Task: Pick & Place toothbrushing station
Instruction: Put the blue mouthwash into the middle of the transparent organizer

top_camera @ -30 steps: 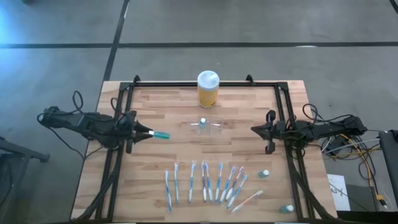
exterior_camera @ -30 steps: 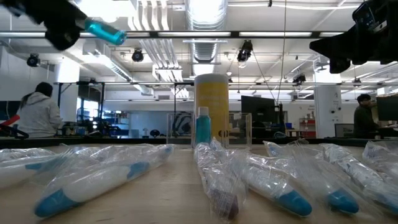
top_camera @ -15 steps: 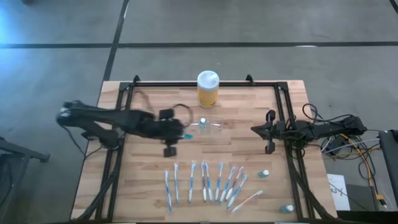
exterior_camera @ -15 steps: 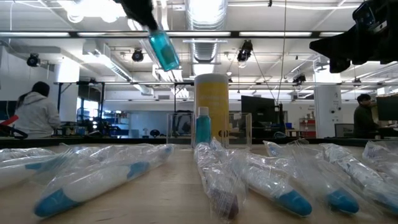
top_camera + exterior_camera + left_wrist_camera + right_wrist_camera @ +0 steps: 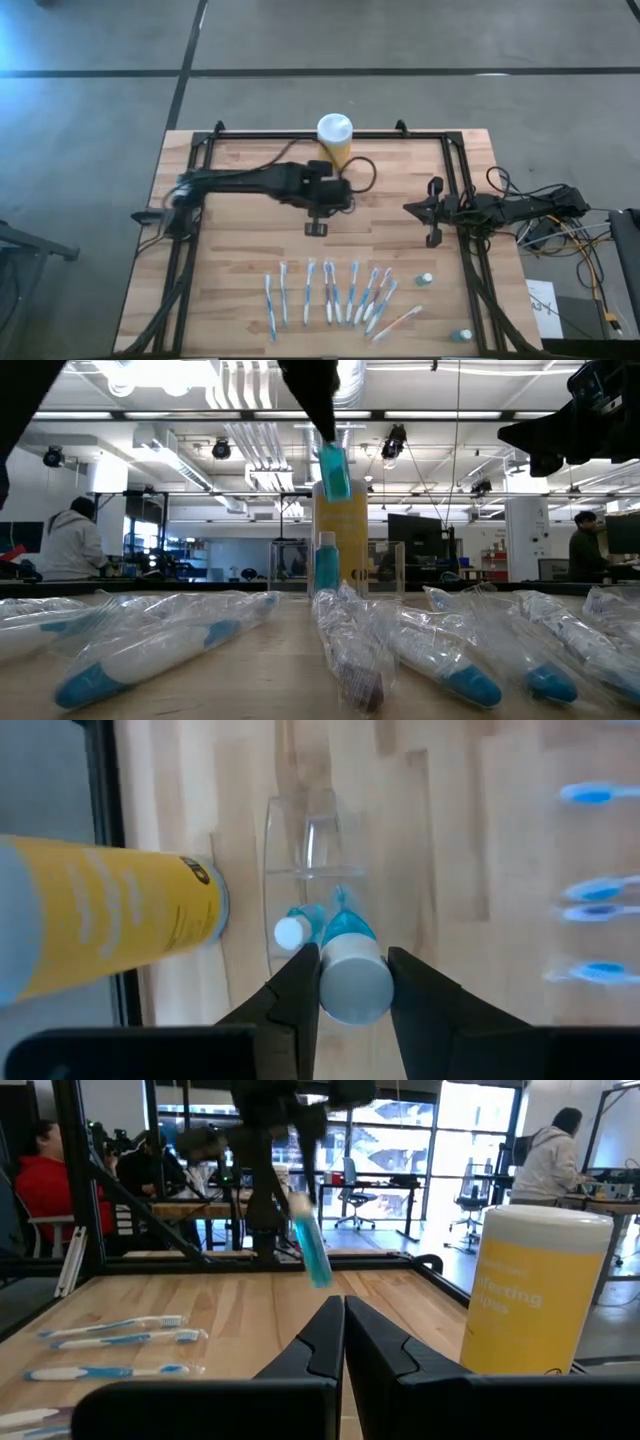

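The left gripper [image 5: 347,982] is closed around a small teal tube [image 5: 349,960] with a pale cap, pinching it near the cap end so the tube hangs nose-down. It hovers directly above the toothbrushing station [image 5: 312,870], the clear low holder that stands on the wooden table [image 5: 240,270] just beside the yellow jar [image 5: 334,140], on the side toward the row of wrapped toothbrushes [image 5: 330,292]. One teal tube [image 5: 326,565] already stands upright in the holder, next to the free slot below the held one.

The right gripper [image 5: 343,1342] waits well apart from the holder with its fingers pressed together, holding nothing.

The holder looks light, stiff and slick, thin clear plastic that could skid or tip if nudged from the side; a grasp across its narrow walls, low down, seems safest. The tube seems light and slightly squashy, so a moderate pinch should do
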Controlling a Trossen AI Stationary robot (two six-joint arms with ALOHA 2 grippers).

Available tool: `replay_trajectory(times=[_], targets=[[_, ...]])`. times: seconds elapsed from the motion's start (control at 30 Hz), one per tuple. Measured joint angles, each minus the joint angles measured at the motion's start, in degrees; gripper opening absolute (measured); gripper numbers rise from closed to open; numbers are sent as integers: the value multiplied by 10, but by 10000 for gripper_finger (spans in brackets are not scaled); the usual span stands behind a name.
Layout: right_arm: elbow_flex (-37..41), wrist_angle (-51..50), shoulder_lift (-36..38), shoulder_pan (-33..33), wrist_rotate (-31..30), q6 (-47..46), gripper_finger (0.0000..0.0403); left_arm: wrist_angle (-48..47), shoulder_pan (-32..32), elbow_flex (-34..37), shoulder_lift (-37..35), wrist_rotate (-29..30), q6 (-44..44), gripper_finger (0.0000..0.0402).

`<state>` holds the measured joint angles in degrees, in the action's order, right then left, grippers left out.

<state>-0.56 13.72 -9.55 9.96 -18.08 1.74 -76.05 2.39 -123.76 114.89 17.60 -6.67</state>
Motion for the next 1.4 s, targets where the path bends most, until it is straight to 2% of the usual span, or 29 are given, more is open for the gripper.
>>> replay_trajectory(times=[0.13, 0.27, 0.6, 0.73, 1.4], targets=[[0, 0, 0, 0, 0, 1, 8, -26, -15, -40, 32, -1, -21, 98], [0, 0, 0, 0, 0, 4, 8, -31, -27, -45, 52, -3, -25, 98], [0, 2, 0, 0, 0, 4, 8, -12, -49, -15, 54, -13, -13, 98], [0, 2, 0, 0, 0, 3, 8, -8, -56, -13, 53, -36, -12, 98], [0, 2, 0, 0, 0, 4, 8, 60, -80, 87, 53, -78, -20, 98]])
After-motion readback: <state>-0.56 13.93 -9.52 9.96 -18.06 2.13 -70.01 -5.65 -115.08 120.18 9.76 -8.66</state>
